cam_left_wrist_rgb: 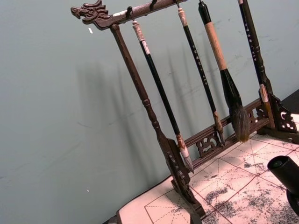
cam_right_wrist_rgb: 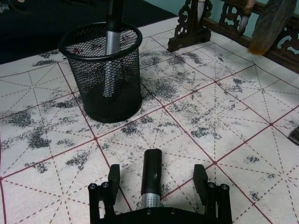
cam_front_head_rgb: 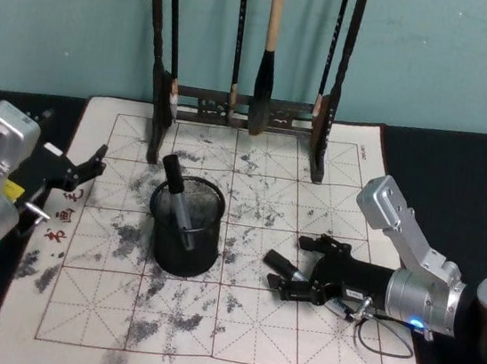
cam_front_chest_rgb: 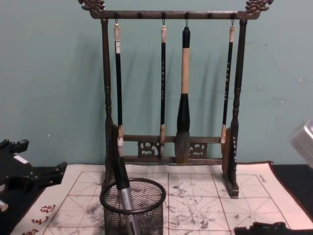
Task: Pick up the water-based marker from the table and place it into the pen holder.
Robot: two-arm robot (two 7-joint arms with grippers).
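Note:
The black wire-mesh pen holder (cam_front_head_rgb: 185, 228) (cam_right_wrist_rgb: 103, 74) (cam_front_chest_rgb: 133, 208) stands on the white mat on the table (cam_front_head_rgb: 483, 173), left of centre. One black and grey marker (cam_front_head_rgb: 177, 196) (cam_right_wrist_rgb: 111, 42) (cam_front_chest_rgb: 121, 183) leans inside it. A second black water-based marker (cam_front_head_rgb: 276, 260) (cam_right_wrist_rgb: 152, 175) lies on the mat to the holder's right. My right gripper (cam_front_head_rgb: 289, 264) (cam_right_wrist_rgb: 157, 173) is low over the mat and open, with a finger on either side of this marker and not touching it. My left gripper (cam_front_head_rgb: 88, 170) (cam_front_chest_rgb: 46, 174) is parked open at the mat's left edge.
A tall dark wooden brush rack (cam_front_head_rgb: 244, 110) (cam_front_chest_rgb: 171, 98) (cam_left_wrist_rgb: 159, 135) with several hanging brushes stands at the back of the mat (cam_front_head_rgb: 234, 324). A thin cable (cam_front_head_rgb: 384, 344) loops by the right wrist. A teal wall is behind.

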